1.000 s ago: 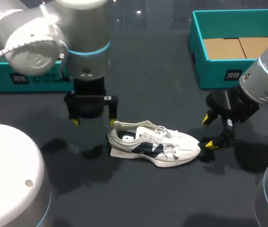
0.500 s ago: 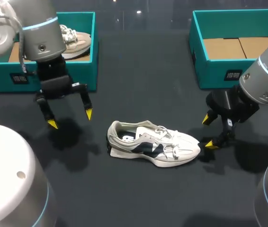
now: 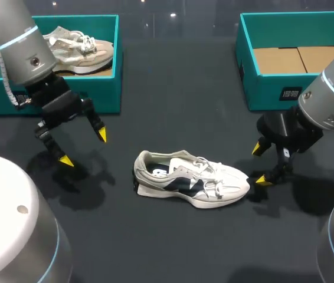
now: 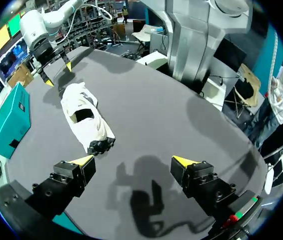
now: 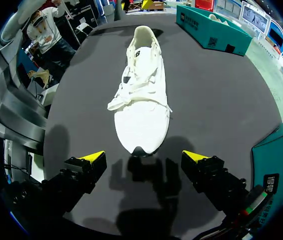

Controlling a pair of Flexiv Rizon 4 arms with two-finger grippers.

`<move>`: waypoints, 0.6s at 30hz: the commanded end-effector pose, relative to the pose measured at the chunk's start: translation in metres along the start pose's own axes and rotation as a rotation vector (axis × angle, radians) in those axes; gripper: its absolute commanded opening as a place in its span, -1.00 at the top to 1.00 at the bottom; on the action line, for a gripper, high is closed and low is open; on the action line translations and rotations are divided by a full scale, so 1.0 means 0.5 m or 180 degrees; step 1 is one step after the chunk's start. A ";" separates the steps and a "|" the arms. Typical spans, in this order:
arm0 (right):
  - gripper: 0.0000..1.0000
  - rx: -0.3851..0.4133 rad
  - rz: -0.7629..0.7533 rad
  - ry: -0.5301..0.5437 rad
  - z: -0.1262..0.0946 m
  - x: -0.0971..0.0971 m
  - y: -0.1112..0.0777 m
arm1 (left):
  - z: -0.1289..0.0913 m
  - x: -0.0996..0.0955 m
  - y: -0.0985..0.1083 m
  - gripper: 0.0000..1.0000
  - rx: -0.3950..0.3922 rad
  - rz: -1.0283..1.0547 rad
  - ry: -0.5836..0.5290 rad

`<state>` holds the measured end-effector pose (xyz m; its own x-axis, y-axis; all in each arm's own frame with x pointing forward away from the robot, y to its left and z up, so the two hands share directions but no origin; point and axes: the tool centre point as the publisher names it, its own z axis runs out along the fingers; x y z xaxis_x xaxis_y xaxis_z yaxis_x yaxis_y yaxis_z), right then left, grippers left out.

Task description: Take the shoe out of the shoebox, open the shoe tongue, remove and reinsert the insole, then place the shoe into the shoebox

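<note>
A white shoe point(image 3: 190, 180) with dark side panels lies on its sole on the dark table, toe pointing right. My left gripper point(image 3: 84, 147) hangs open to the left of the heel, well apart from it; in its wrist view the shoe point(image 4: 86, 117) lies ahead of the open left gripper point(image 4: 134, 162). My right gripper point(image 3: 259, 164) stands open just beyond the toe, nothing between its fingers. From the right wrist, the shoe point(image 5: 141, 95) stretches away ahead of the right gripper point(image 5: 144, 156), toe nearest. A teal shoebox point(image 3: 273, 88) at the back right holds only cardboard.
A second teal shoebox point(image 3: 105, 88) at the back left holds a beige shoe point(image 3: 78, 47). My other arm's gripper point(image 4: 56, 72) shows beyond the shoe in the left wrist view. Large pale arm housings fill the head view's lower corners.
My left arm has swung left, from close over the shoe's heel to a spot near the left box. The right arm and the shoe have not moved.
</note>
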<state>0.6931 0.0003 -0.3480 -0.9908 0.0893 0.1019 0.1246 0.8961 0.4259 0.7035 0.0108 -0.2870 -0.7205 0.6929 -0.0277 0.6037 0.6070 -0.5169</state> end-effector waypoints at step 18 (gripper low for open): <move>-1.00 0.0004 -0.0001 -0.0012 0.001 0.003 -0.001 | 0.120 0.015 0.059 -1.00 0.0993 -0.1311 -0.0687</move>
<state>0.6931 0.0003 -0.3480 -0.9908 0.0893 0.1019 0.1246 0.8961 0.4260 0.6903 0.0112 -0.3289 -0.9459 0.3166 0.0711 0.1746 0.6812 -0.7110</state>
